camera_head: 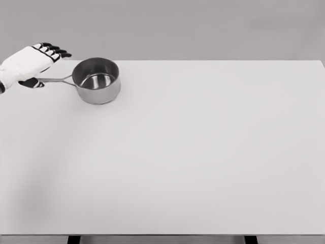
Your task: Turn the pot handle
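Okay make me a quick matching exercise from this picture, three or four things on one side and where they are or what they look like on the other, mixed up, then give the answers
Things:
1. pot
2. pot handle
3. left robot hand
4. table

Descriptions:
A. white, with dark fingertips, at the far left edge
B. shiny metal, round, nothing visible inside
C. wide pale surface under everything
D. thin bar pointing left toward the hand

Pairs: 1-B, 2-D, 3-A, 4-C

pot (96, 81): shiny polished metal | table (193, 162): smooth matt white | robot hand (28, 65): glossy white plastic
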